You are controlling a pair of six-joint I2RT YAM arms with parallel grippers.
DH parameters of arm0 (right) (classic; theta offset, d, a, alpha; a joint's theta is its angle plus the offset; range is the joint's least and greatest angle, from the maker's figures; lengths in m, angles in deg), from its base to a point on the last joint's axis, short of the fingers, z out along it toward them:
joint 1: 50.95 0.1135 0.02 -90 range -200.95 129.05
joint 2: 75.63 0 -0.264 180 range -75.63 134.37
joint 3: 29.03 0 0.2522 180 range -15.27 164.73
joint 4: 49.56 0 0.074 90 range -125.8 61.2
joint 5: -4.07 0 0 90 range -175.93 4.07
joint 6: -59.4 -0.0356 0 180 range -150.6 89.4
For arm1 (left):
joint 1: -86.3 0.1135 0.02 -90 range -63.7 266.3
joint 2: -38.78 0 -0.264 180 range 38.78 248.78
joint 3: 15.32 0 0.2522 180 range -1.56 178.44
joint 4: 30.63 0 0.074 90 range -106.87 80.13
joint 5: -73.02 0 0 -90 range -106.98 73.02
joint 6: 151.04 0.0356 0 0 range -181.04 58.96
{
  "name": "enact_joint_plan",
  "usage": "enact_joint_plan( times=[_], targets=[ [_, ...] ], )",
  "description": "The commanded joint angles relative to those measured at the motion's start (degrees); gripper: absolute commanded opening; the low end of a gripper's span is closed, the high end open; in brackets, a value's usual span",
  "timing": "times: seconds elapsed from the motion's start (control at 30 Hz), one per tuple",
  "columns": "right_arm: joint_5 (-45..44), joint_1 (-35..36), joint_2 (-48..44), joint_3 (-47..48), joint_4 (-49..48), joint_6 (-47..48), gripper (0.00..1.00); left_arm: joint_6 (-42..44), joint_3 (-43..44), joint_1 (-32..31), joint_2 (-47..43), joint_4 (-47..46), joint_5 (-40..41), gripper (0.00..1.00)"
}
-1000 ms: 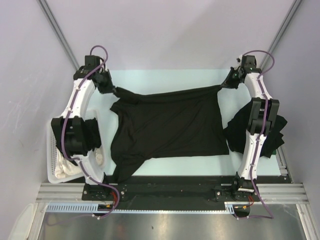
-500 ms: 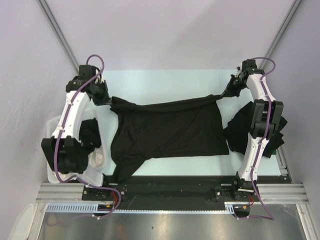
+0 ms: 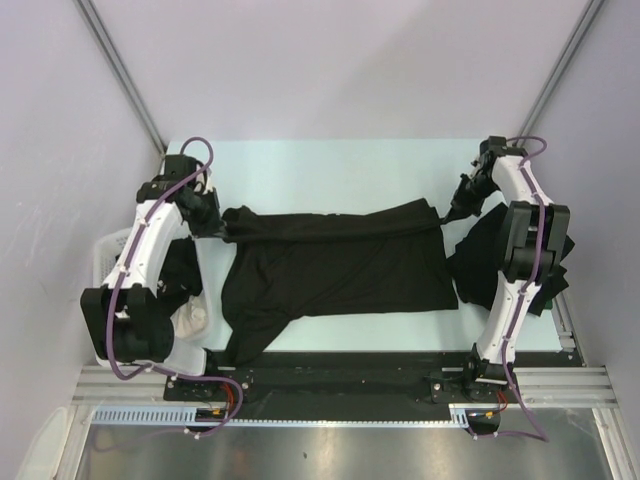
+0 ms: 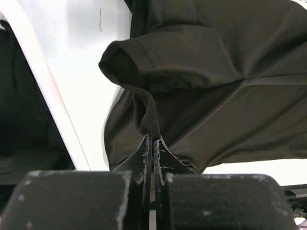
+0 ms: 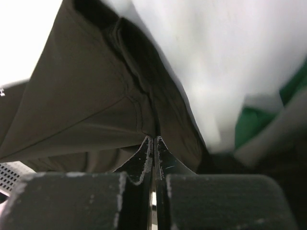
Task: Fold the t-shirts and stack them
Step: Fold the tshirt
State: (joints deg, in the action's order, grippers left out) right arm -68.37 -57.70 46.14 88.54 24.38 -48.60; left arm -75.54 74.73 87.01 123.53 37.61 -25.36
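Pale, glossy counter [image 3: 330,160] runs between plain lilac walls, and one black t-shirt [image 3: 340,270] lies sideways across its middle. Its near part rests flat, while its far edge is raised and carried over toward the front as a long, soft roll. The left hand [image 4: 152,140] is pinched fully closed on a thin tuck of cloth just below the sleeve opening at the shoulder end. The right hand [image 5: 153,139] is clamped the same way on the stitched edge at the far corner of the hem end. Between the two grips the cotton sags and wrinkles, so it reads as light, limp and without any stiffness of its own. It should drape wherever it is let down and may drag or bunch on the smooth top if pulled unevenly. Seams, hems and sleeve cuffs look like the best holds, since the doubled fabric there gives the closed tips something to bite. A dark heap [image 3: 480,270] beside the right arm is probably more shirts, though the view is too dim to say whether they are folded. At the left edge a white lattice basket [image 3: 112,250] holds dark fabric and a white cloth [image 3: 192,320].
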Motion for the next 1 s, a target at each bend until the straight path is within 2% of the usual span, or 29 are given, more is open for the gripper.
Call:
enact_joint_plan(
  times=[0.0, 0.2, 0.47, 0.5, 0.53, 0.57, 0.6, 0.77, 0.97],
  targets=[
    [-1.74, 0.94, -7.16, -3.17, 2.75, -0.72, 0.0, -0.17, -2.02, -0.18, -4.5, 0.1, -1.81, 0.0],
    [-1.3, 1.47, -8.66, -7.56, 2.92, -0.72, 0.0, -1.32, -5.27, -2.29, -6.35, -0.86, -3.39, 0.0],
    [-1.56, 2.87, -6.73, -6.96, 3.36, -0.81, 0.0, -1.85, -7.21, -2.73, -6.53, -1.83, -4.01, 0.01],
    [-2.18, 2.96, -6.03, -6.52, 3.62, -0.9, 0.02, -1.76, -7.3, -2.82, -6.53, -1.83, -3.92, 0.04],
    [-2.53, 3.05, -5.76, -5.56, 3.71, -0.9, 0.11, -1.76, -7.21, -2.82, -6.44, -1.57, -3.31, 0.1],
    [-2.88, 3.14, -5.5, -4.94, 3.97, -0.81, 0.26, -1.76, -6.86, -2.82, -6.35, -1.39, -3.13, 0.2],
    [-3.93, 3.31, -4.89, -4.41, 4.41, -0.72, 0.29, -1.58, -6.6, -2.82, -6.26, -1.31, -3.04, 0.21],
    [-5.17, 3.58, -4.27, -0.99, 5.2, -0.81, 0.39, -1.41, -4.41, -2.82, -5.91, -0.16, -2.34, 0.27],
    [-5.79, 4.11, -4.09, 4.03, 3.81, -0.81, 0.4, -1.58, -1.59, -2.82, -5.21, -1.91, -1.73, 0.24]
  ],
)
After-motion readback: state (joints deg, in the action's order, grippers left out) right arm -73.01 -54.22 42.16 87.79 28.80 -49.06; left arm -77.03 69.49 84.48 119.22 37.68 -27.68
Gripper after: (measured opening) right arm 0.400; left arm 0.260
